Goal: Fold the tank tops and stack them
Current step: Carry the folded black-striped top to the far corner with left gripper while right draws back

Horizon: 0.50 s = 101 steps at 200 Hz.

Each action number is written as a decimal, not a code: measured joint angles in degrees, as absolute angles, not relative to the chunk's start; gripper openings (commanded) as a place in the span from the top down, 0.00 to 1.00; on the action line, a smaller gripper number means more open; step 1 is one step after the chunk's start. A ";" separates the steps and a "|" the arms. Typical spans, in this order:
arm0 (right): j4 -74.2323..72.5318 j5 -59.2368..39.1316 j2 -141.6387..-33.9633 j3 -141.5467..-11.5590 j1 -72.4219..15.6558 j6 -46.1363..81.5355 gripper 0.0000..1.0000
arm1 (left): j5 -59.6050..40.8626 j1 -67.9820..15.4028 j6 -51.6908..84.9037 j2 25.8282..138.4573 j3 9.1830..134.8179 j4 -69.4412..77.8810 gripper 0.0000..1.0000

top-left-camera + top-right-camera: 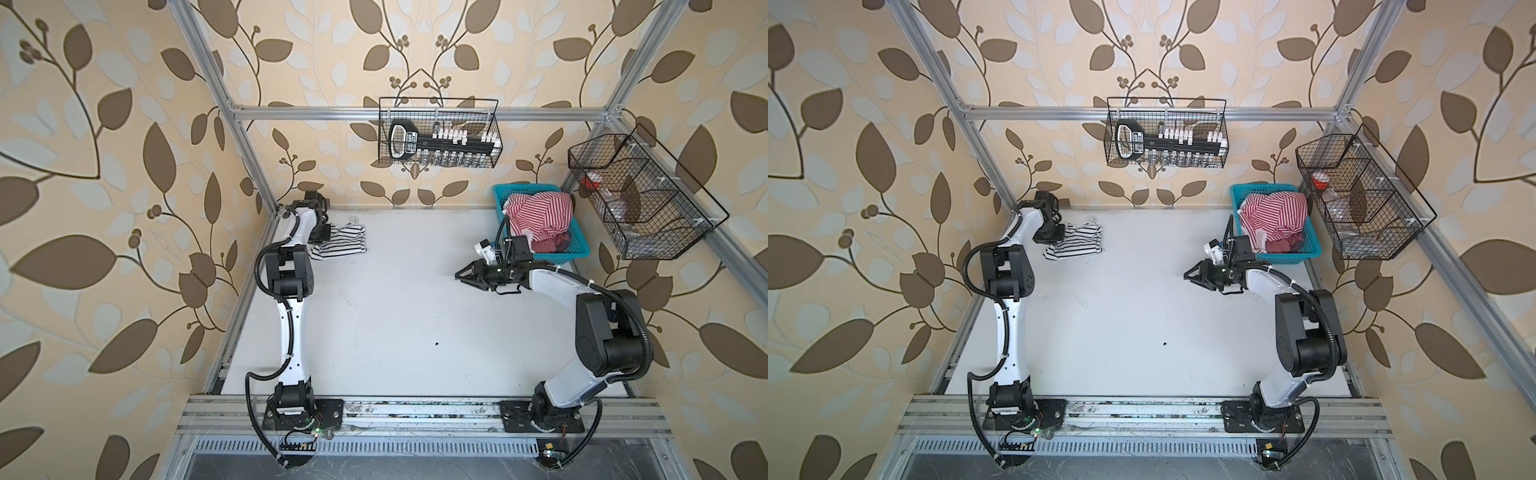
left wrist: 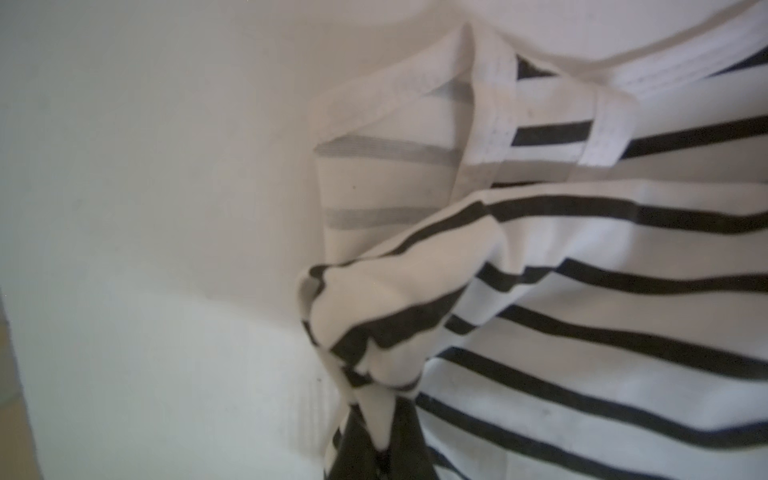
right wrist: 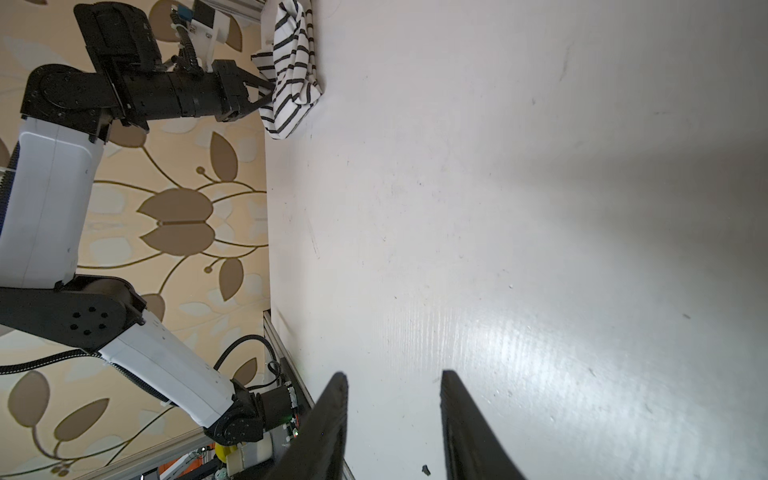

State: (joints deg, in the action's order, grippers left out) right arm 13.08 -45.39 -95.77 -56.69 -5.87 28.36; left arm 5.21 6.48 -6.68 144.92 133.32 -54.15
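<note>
Table [image 1: 395, 324] is viewed from above. Well left of the blue basket [image 1: 575, 249], the black-striped top [image 1: 343, 243] is bunched and pinched by the closed left gripper [image 3: 268, 93]. Just left of the basket, the right gripper [image 1: 462, 276] is held half-open, empty. The red-striped top [image 1: 540, 216] is heaped inside the basket.

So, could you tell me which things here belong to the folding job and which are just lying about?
Job: black-striped tank top, held by the shut left gripper; red-striped tank top in the blue basket; open right gripper.
Lying about: back-rail wire basket; right-side wire basket.
</note>
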 measured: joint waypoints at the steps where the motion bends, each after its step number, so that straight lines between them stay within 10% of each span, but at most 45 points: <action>1: 13.06 -45.36 -95.81 -56.73 -5.93 28.40 0.62 | 5.23 6.52 -6.81 144.94 133.40 -54.13 1.00; 101: 13.61 -42.11 -102.19 -63.18 -11.81 30.94 0.62 | 9.67 10.63 -13.82 147.70 136.20 -48.86 1.00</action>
State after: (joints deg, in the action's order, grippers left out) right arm 13.61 -42.11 -102.19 -63.18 -11.81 30.94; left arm 9.67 10.63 -13.82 147.70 136.20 -48.86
